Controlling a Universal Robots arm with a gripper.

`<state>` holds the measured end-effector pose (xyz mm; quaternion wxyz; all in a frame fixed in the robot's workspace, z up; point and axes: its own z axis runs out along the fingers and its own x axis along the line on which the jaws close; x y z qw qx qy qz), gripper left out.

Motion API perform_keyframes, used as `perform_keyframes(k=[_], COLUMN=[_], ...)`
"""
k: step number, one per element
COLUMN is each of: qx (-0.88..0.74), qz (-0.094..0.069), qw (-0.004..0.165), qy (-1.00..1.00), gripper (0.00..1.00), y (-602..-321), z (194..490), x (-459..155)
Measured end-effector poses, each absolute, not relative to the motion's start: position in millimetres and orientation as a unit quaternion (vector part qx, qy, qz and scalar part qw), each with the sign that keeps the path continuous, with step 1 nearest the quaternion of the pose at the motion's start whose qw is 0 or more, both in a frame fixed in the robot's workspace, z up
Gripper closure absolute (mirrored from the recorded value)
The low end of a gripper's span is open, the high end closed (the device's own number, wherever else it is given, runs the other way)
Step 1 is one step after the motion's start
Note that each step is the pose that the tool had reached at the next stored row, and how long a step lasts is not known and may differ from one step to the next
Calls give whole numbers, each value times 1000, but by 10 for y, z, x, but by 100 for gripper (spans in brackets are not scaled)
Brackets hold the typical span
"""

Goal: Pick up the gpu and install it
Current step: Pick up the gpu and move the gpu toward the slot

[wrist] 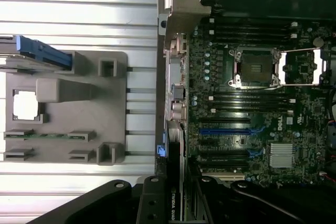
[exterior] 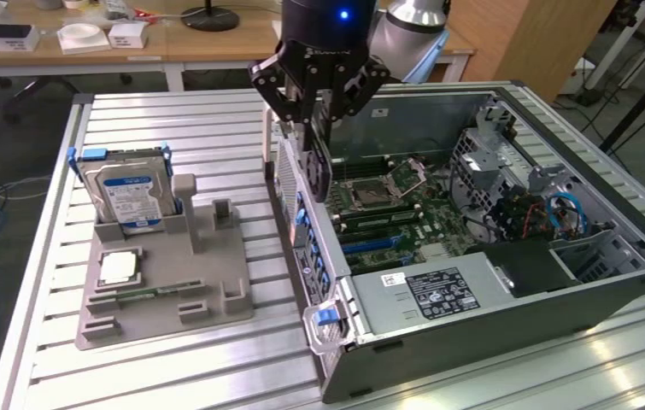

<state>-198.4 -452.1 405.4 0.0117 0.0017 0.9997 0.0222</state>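
Note:
My gripper (exterior: 314,115) hangs over the rear wall of the open computer case (exterior: 618,286), shut on the gpu (exterior: 318,166). The black card hangs on edge below the fingers. Its lower end is level with the top of the case's rear wall, above the motherboard (exterior: 413,205). In the wrist view the gpu (wrist: 174,209) shows edge-on between my gripper's (wrist: 177,203) black fingers, in line with the case's rear edge. The blue expansion slot (wrist: 226,130) lies bare on the board beside it.
On the exterior view's left, a grey holder (exterior: 225,295) carries a hard drive (exterior: 128,192), a square processor chip (exterior: 120,266) and a memory stick (exterior: 145,293). The power supply (exterior: 436,290) fills the case's near corner. Drive cage and cables (exterior: 550,213) sit on the right.

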Motion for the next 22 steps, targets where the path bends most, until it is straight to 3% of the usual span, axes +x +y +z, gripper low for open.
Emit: perform_keyframes(k=[22], qx=[2], qz=[22], qw=[12], qy=[1000], gripper=[74], y=[-4521], z=[4048], x=[-1852])
